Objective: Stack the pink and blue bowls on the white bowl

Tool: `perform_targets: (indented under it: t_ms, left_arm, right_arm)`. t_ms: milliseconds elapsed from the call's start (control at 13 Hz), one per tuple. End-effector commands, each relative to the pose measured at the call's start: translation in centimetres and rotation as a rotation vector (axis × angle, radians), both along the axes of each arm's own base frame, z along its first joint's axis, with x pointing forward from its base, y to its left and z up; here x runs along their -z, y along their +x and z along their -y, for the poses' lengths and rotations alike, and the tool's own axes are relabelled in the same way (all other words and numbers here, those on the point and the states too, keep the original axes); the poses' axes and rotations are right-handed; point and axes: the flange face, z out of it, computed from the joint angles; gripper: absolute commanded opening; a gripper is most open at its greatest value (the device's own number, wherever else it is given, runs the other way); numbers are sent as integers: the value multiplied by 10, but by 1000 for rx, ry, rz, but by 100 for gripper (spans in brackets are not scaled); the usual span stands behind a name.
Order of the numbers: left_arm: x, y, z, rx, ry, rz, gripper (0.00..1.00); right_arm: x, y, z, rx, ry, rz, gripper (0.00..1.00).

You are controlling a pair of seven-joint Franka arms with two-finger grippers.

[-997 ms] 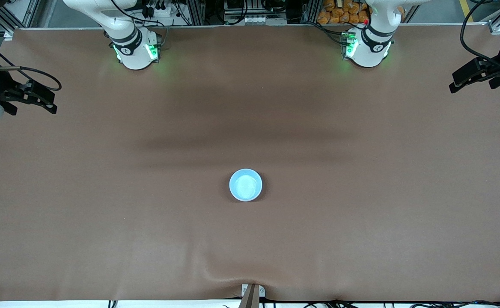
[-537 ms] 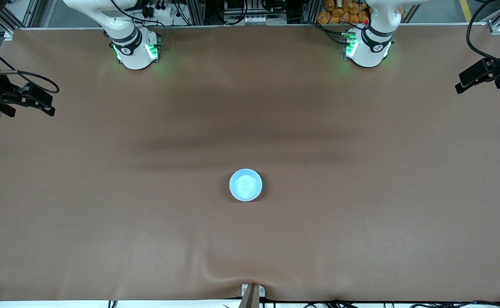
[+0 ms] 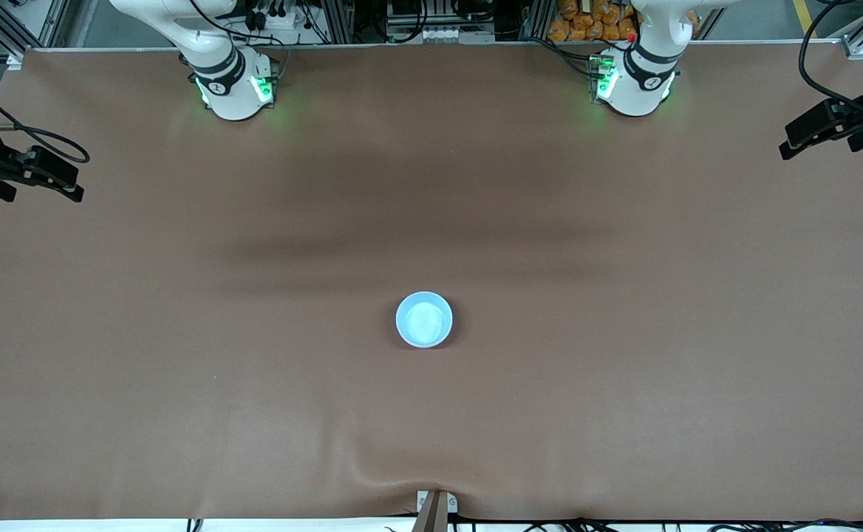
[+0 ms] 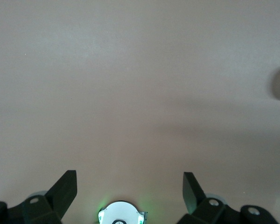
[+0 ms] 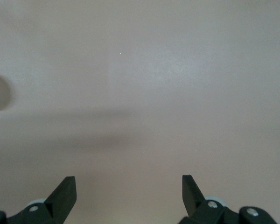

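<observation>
- My right gripper [image 3: 69, 188] hangs in the air over the right arm's end of the table [image 3: 180, 414], close to that edge. Its fingers [image 5: 60, 198] stand wide apart, and they grip nothing.
- From my right wrist I look down on bare brown cloth between the two black fingertips, with a sliver of a pale round bowl at the picture's edge.
- A blue bowl [image 3: 424, 319] sits upright about midway between the two ends of the table, nearer to the front camera than my two bases. Only this one rim shows from above. I cannot tell whether other bowls sit under it.
- My left gripper [image 3: 790, 148] hangs over the left arm's end of the table, near the edge and well apart from the bowl. Its fingers [image 4: 63, 196] are spread wide too, and they are empty.
- From my left wrist I see the same bare cloth, and one of my bases with its green light between the fingertips.
</observation>
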Motion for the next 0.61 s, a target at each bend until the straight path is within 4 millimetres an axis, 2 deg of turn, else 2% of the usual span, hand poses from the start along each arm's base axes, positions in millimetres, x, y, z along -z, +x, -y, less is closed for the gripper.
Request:
perform_targets:
  t_ms: [0,230,537]
  left_arm:
    - [-3,-6,8,19,3,-22,100]
    - [-8,-15,8,9,7,-13,100]
    - [-8,-12,6,12,5,-1,100]
  right_arm:
    - [-4,4,4,8,17,0,100]
    - [-5,3,7,12,17,2,100]
    - [-6,2,6,12,17,-3,100]
